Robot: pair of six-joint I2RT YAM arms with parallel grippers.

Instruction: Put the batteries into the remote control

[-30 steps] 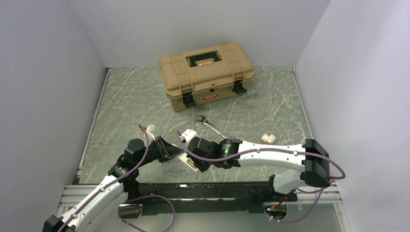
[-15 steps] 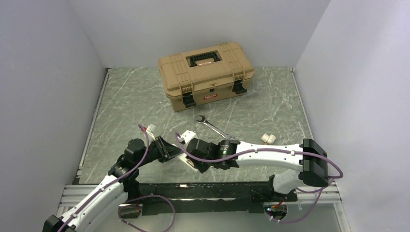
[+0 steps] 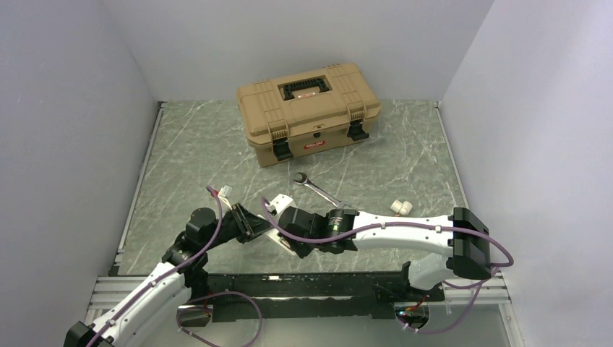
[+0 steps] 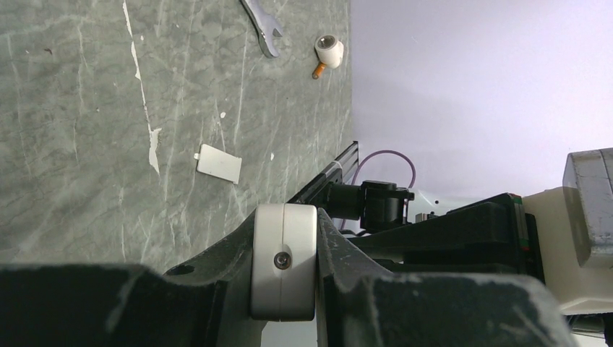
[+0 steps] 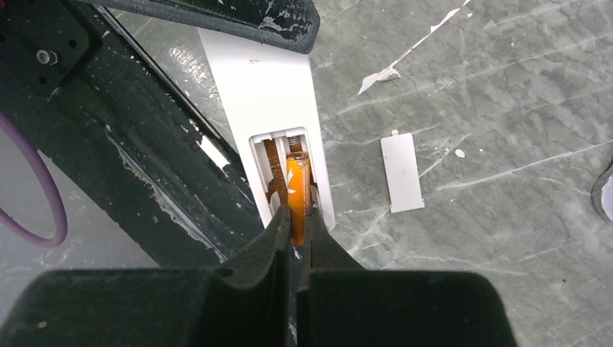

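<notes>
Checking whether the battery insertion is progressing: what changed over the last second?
The right arm edged slightly left, toward the left gripper. Nothing was taken or let go: the right gripper stays shut on the battery in the remote control's recess, the left gripper on the remote control. Wrench and toolbox did not move.

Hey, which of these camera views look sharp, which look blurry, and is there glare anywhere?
Top external view: evenly lit, sharp, shadows soft. Right wrist view: the battery and remote control are crisp, the right fingers are dark and soft, and there is a bright sheen on the table beside the remote. Left wrist view: the left fingers blur, while the table beyond is sharp.
</notes>
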